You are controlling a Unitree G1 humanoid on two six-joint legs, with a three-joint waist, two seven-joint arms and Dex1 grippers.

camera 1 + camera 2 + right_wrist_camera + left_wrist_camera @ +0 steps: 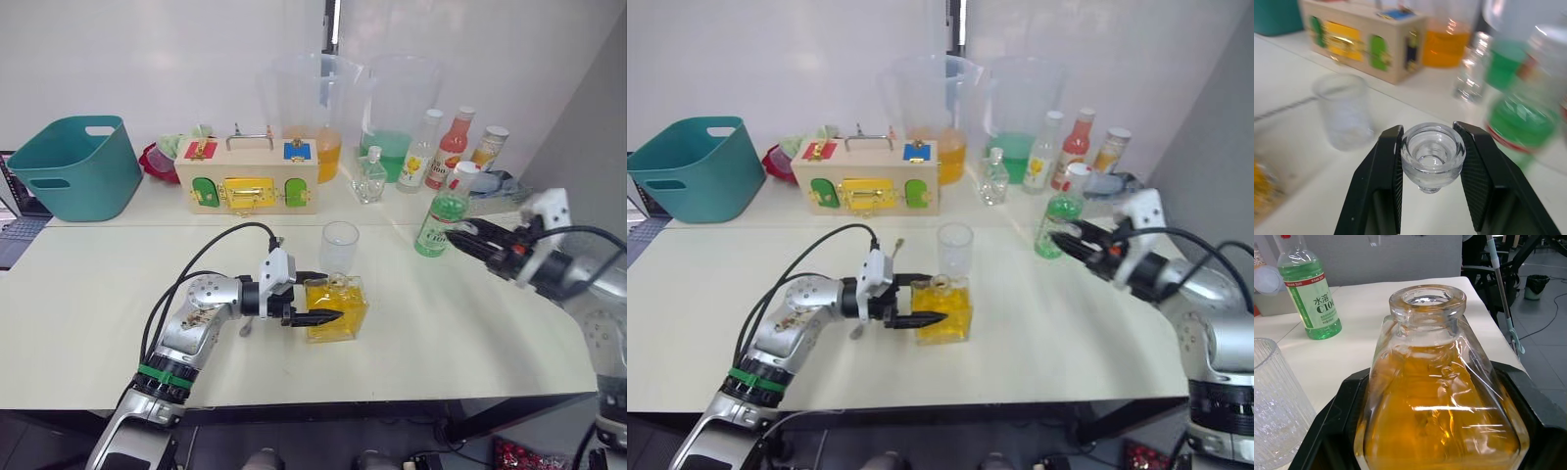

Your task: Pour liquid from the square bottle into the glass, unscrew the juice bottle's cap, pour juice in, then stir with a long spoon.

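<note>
The square bottle (336, 306) holds amber liquid and stands upright on the table with its neck (1427, 301) unstoppered. My left gripper (328, 297) is shut on it, one black finger on each side. The empty ribbed glass (339, 245) stands just behind the bottle. My right gripper (1432, 156) hovers at the right, shut on a clear glass stopper (1432, 154). Next to it stands the green juice bottle (443, 213) with its white cap (462, 169) on. A thin spoon-like handle (856, 332) lies under my left wrist, mostly hidden.
Along the back stand a teal tub (78, 166), a wooden latch box (247, 174), two large beakers with orange (318, 113) and green (397, 113) liquid, a small clear bottle (369, 176) and several drink bottles (451, 147).
</note>
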